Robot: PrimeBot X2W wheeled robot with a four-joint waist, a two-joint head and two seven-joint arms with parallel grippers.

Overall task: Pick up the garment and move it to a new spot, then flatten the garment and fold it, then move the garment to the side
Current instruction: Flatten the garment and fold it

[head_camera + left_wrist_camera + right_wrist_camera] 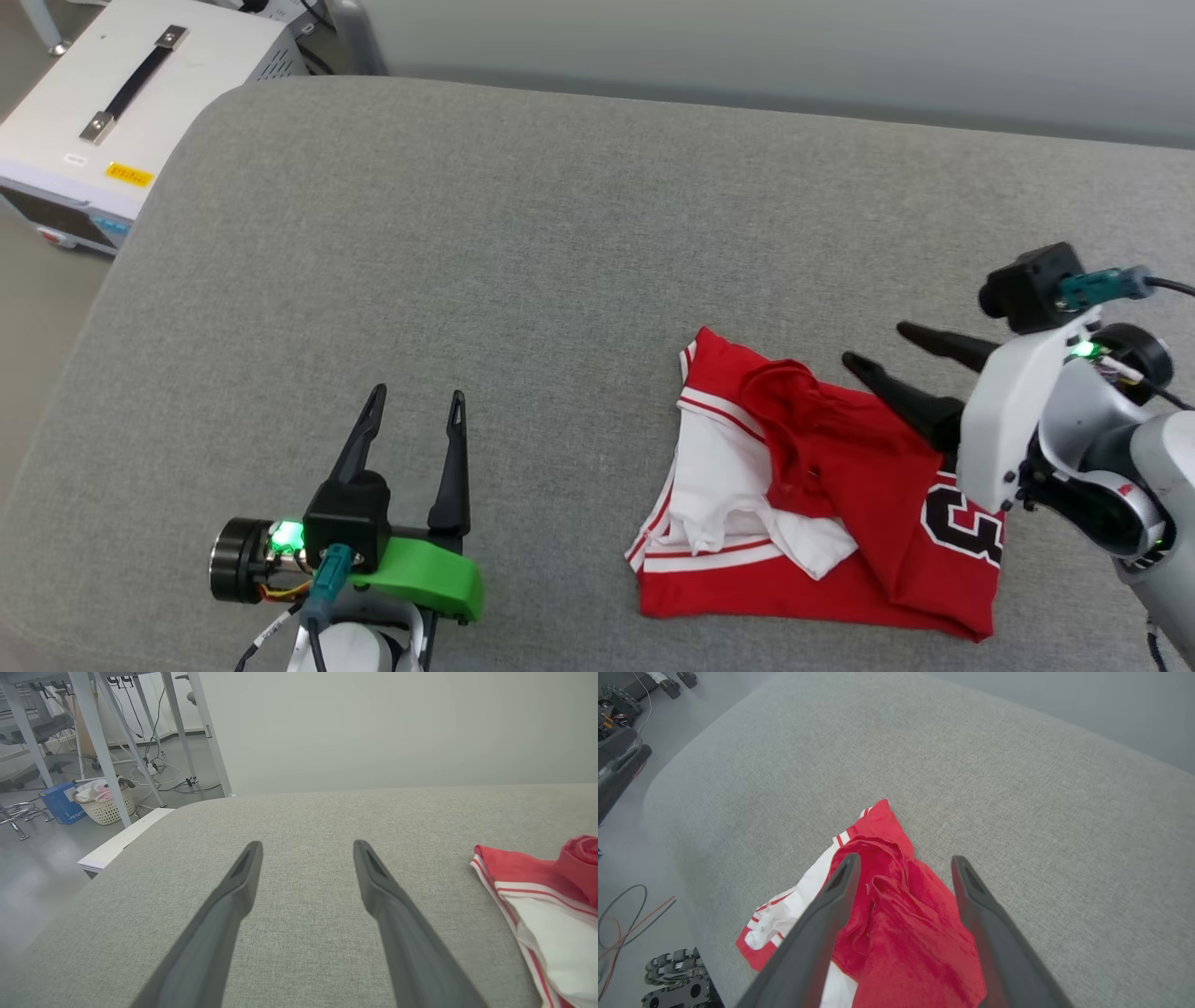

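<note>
Red cloth lies in a loose heap on the right part of the grey padded table (467,233): the shirt (822,504) is bunched, with a white sleeve tucked partly under the red fold at its left side, a ridge of red fabric standing up on top, and part of a black-and-white number showing at its right edge. The right gripper (873,343) hangs over the shirt's far right side, its two fingers spread wide and holding nothing; in its wrist view the red folds lie between them. The left gripper (417,394) is also wide and empty, over bare table well to the left of the shirt. Flattening looks like the step in hand. To do it well, each gripper should take a single layer at an outer edge, such as the striped hem and a shoulder, then pull apart gently so the tucked sleeve slides out rather than the whole heap dragging.
</note>
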